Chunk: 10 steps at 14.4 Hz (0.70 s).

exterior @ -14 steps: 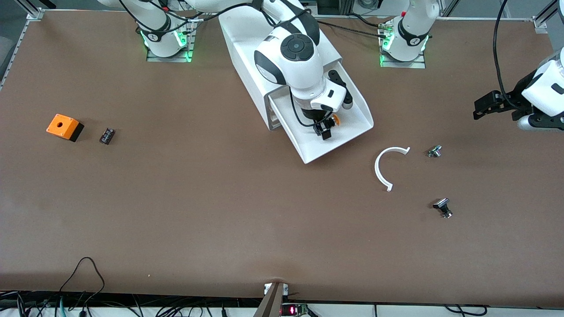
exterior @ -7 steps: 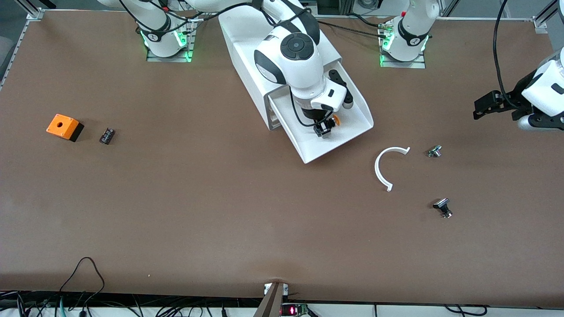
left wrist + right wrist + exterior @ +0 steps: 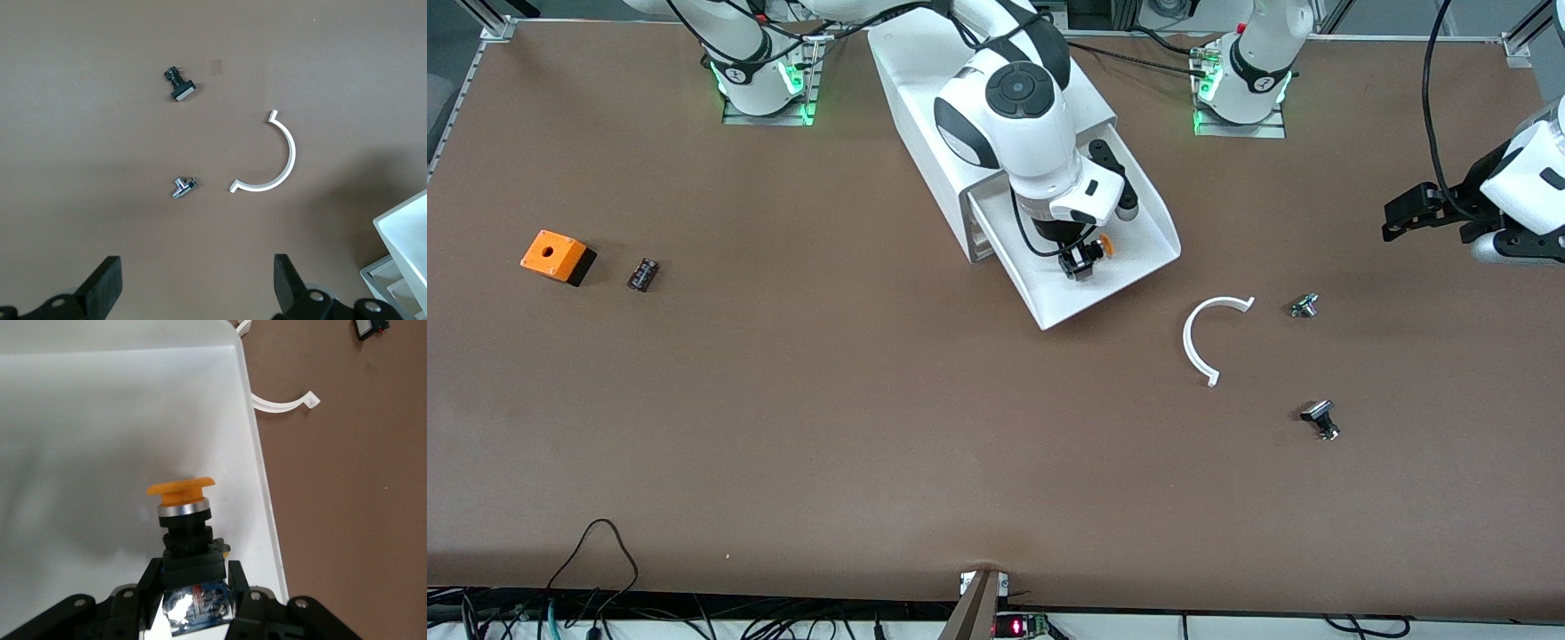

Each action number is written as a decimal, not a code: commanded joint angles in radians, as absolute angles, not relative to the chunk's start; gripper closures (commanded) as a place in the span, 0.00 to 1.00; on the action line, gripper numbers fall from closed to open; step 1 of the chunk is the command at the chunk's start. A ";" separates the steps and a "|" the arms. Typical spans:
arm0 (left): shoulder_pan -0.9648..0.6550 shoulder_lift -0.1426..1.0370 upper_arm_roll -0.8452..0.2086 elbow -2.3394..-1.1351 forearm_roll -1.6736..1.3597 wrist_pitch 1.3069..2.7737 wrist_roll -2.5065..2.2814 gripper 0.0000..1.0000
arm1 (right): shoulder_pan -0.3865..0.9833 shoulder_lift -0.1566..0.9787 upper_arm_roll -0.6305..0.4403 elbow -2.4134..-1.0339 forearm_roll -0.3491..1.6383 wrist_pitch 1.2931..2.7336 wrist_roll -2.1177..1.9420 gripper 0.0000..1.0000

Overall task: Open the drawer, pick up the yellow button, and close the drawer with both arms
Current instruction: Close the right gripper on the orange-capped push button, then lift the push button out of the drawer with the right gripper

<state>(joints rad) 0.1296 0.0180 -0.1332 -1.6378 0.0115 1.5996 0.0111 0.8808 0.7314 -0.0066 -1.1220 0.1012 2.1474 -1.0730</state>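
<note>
Orange-capped button point(image 3: 183, 513) held over the open white drawer point(image 3: 1138, 240).

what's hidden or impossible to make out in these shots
- Front view: the right gripper over the drawer is mostly covered by its own wrist, and only a sliver of the button shows.
- Right wrist view: the button's lower body is hidden between the jaws.
- Front view: the left gripper is small and dark; the left wrist view shows it open.

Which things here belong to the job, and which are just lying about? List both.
Job: drawer, pulled open; button, gripped by the right gripper over the drawer; left gripper, waiting open.

Lying about: orange box, white curved strip, three small parts.
</note>
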 commanded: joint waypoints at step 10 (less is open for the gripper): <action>0.133 0.029 -0.135 -1.605 -0.006 1.574 0.009 0.00 | 0.657 0.523 -0.015 -1.278 0.261 2.063 -1.028 0.57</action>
